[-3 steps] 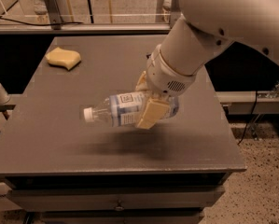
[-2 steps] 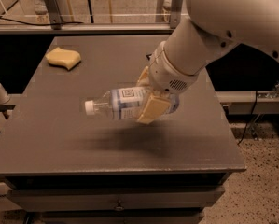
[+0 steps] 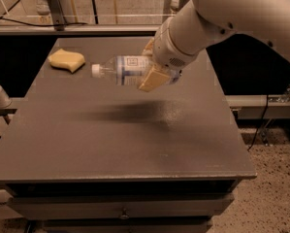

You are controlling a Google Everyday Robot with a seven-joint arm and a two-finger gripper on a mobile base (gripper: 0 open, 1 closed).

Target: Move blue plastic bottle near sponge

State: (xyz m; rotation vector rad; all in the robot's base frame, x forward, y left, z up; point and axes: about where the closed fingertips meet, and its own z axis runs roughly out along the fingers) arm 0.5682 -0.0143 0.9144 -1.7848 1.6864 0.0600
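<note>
Camera view: the gripper [image 3: 152, 65] hangs above the table [image 3: 135, 149], jaws clamped across the blue plastic bottle [image 3: 126, 71]. The bottle lies level in the air, its cap pointing out from the jaws toward the sponge [image 3: 67, 60]. It looks light, thin-walled and slick, so a mid-body hold suits it. Nothing stands between the jaws and the sponge.
</note>
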